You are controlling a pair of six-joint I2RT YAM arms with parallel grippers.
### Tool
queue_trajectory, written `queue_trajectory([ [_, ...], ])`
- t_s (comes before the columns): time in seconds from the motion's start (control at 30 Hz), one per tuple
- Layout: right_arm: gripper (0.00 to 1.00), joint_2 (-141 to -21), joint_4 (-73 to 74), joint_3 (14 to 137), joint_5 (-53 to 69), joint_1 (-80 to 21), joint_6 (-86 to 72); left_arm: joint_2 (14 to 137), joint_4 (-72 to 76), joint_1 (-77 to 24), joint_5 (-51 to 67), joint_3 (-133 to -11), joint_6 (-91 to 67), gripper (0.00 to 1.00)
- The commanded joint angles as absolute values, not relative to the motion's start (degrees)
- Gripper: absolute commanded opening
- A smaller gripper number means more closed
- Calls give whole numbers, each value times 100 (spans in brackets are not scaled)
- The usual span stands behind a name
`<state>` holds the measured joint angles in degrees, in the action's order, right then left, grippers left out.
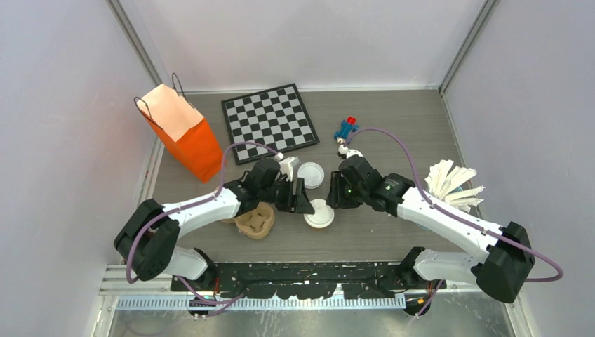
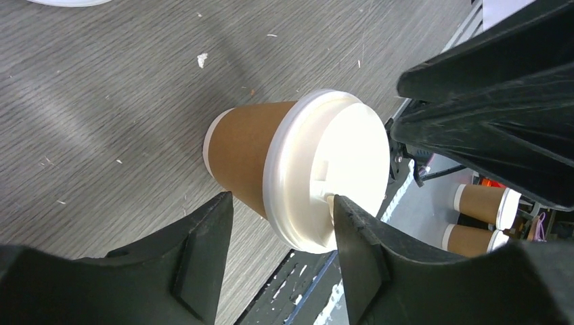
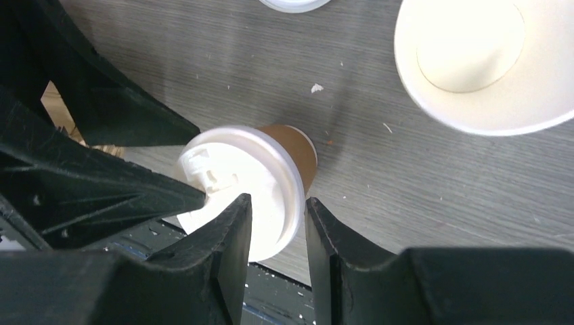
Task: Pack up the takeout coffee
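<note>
One takeout coffee [image 1: 320, 215], a brown paper cup with a white lid, stands upright near the table's front middle. Both grippers meet at it. My left gripper [image 1: 307, 204] comes from the left, jaws apart across the lid's edge [image 2: 281, 198]; one fingertip [image 2: 340, 205] rests on the lid top by the sip hole, the other lies beside the cup wall [image 2: 244, 152]. My right gripper [image 1: 332, 199] comes from the right. Its jaws stand a narrow way apart over the lid's rim [image 3: 277, 200], one finger [image 3: 233, 230] lying over the lid [image 3: 230, 169].
A tan pulp tray [image 1: 256, 222] lies under the left arm. An open white-lined cup [image 1: 311, 175] [image 3: 467, 61] stands just behind. Orange paper bag [image 1: 184, 132], chessboard [image 1: 270, 121], a blue and red toy [image 1: 346, 128] and white napkins [image 1: 452, 184] surround. Two more lidded cups [image 2: 482, 204] show beyond the table's near edge.
</note>
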<state>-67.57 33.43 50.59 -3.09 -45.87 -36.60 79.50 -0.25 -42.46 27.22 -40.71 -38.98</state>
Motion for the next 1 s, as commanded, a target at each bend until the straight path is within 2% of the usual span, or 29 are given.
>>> queue_trajectory([
  [0.0,39,-6369,3606,5239,-203,-4597,-3777,7708,-171,-4271,2641,-4285,-3800,60],
  [0.1,35,-6232,3391,5202,211,-4591,-3794,7520,-202,-4271,2607,-4325,-3754,67],
  [0.3,32,-6266,2626,4955,754,-4592,-4052,7322,-243,-4264,2359,-4301,-3834,67],
  [0.57,27,-6659,2262,4865,724,-4592,-4037,7548,-268,-4273,2379,-4297,-3939,57],
  [0.8,26,-6939,2035,4457,612,-4597,-4070,7666,-290,-4274,2370,-4095,-3997,39],
  [0.97,26,-6882,1845,3917,413,-4592,-4219,7632,-528,-4276,2214,-3938,-3980,37],
])
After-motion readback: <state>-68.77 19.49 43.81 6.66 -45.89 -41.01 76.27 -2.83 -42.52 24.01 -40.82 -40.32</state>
